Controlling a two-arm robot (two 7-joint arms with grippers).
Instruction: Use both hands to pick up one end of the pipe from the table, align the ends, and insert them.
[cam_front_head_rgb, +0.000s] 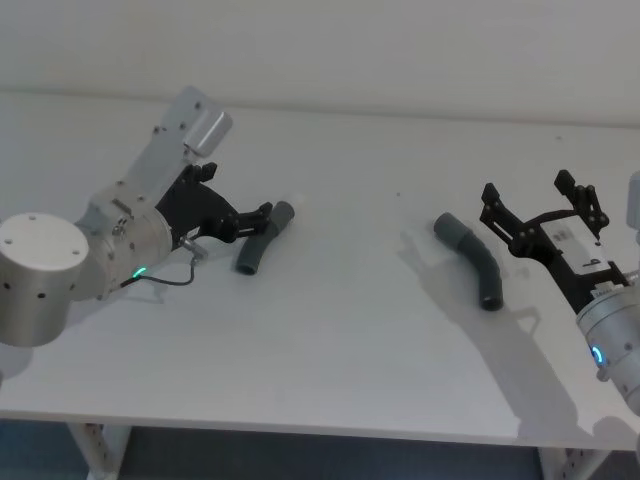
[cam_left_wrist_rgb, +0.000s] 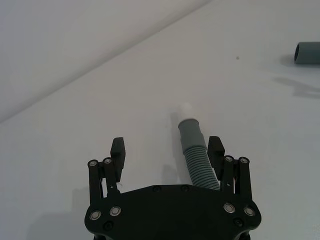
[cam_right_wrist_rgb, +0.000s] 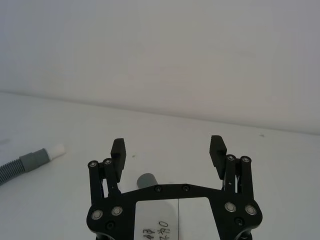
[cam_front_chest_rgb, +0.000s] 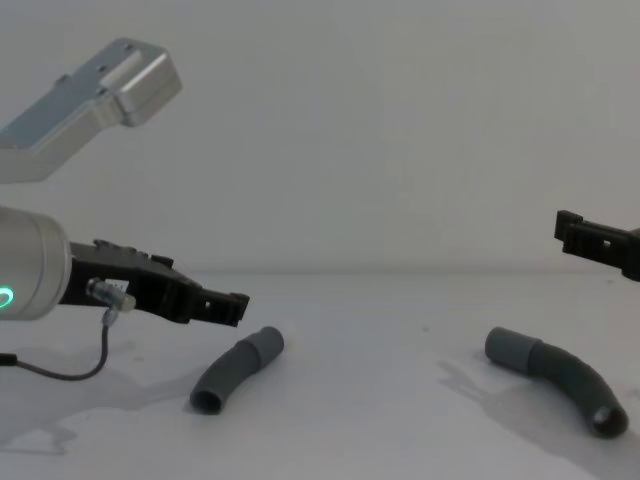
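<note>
Logged bare surface (cam_front_head_rgb: 330, 350) between left pipe piece (cam_front_head_rgb: 256, 250) and right pipe piece (cam_front_head_rgb: 476, 262), well apart; open for passage. Logged left pipe piece lying between spread fingers of left gripper (cam_left_wrist_rgb: 167, 147), close to one finger. Logged right gripper (cam_front_head_rgb: 527, 192) hanging high near right pipe piece, fingers spread, free air below.

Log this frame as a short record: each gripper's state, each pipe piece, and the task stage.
left gripper: open, poised over the left pipe piece, not closed on it
right gripper: open, raised beside the right pipe piece
left piece end: grey cuff with white tip
pieces: both lying on the table, apart
stage: nothing picked up yet
</note>
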